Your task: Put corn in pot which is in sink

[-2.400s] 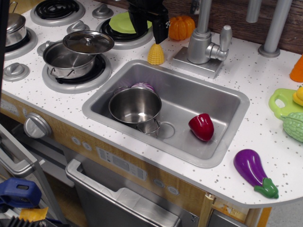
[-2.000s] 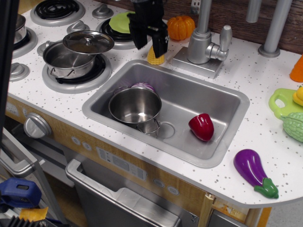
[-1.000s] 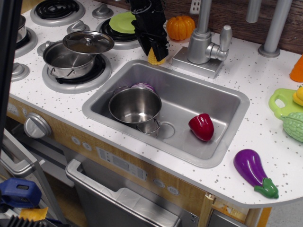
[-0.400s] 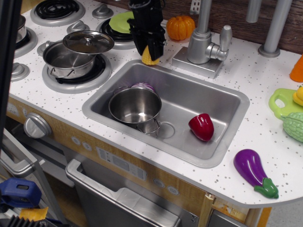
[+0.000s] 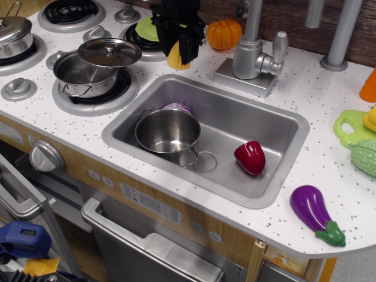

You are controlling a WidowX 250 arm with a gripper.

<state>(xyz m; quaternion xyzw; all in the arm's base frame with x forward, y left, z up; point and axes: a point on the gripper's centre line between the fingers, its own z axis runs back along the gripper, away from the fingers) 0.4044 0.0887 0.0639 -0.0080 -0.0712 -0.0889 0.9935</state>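
Note:
My black gripper [image 5: 175, 51] is shut on the yellow corn [image 5: 174, 59] and holds it a little above the white counter, just behind the sink's far left corner. The corn's lower part shows between the fingers [image 5: 188, 48]. The lidless steel pot [image 5: 168, 131] stands in the left part of the silver sink [image 5: 282, 120], in front of and below the gripper. Something purple shows behind the pot's far rim.
A red pepper [image 5: 251, 157] lies in the sink. A faucet [image 5: 252, 50] and orange pumpkin [image 5: 225, 34] stand right of the gripper. A lidded steel pot [image 5: 94, 70] sits on the stove at left, a green plate [image 5: 150, 27] behind. An eggplant [image 5: 314, 212] and green vegetables [image 5: 359, 141] lie at right.
The gripper came down over the corn, shut on it, and has now lifted it and moved it slightly left off the counter.

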